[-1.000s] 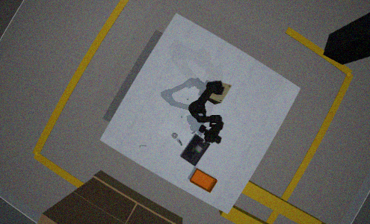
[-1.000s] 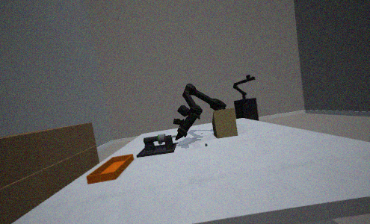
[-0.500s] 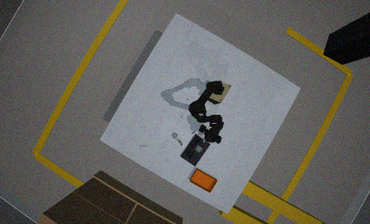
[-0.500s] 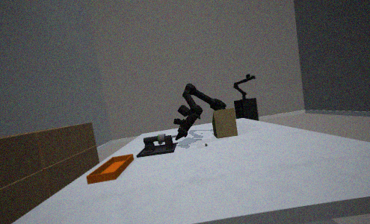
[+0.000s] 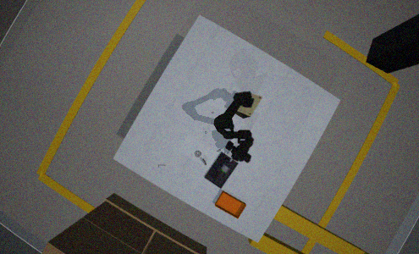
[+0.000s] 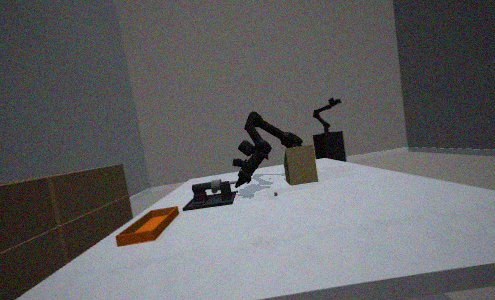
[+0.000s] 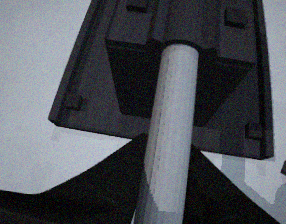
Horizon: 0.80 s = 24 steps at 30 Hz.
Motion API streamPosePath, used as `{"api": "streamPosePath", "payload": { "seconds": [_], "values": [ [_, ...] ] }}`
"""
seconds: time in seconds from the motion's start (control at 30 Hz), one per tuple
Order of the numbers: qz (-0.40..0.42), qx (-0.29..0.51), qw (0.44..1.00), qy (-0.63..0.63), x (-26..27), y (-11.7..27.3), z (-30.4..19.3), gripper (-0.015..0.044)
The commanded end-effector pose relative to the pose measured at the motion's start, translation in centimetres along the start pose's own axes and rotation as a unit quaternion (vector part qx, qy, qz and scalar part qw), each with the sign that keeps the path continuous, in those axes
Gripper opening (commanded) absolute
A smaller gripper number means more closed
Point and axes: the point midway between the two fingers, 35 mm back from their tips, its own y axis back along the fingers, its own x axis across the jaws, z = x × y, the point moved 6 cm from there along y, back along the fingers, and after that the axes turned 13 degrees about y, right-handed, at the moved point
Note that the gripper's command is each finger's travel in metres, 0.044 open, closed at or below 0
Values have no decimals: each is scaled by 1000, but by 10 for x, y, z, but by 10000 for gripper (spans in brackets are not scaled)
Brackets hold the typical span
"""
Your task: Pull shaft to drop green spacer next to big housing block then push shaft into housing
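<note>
The pale grey shaft runs out of a dark block on the dark base plate. My gripper is shut on the shaft, a little outside the plate's end. The big housing block stands at the left end of the plate in the exterior view. Between the blocks, the green spacer shows small and blurred beside a pale spacer. Whether the green one sits on the shaft or lies under it is too small to tell. The shaft's inner end is hidden.
An orange tray lies beyond the plate's far end. A tan block stands by the arm's base. A small round item lies beside the plate, and a small dark item lies on the table.
</note>
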Motion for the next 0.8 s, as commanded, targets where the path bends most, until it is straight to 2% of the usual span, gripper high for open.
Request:
{"api": "streamPosePath", "payload": {
  "seconds": [0.0,0.77],
  "values": [
    [-1,2,1000,0,0,1,-2,0],
    [-1,2,1000,0,1,3,-4,0]
  ]
}}
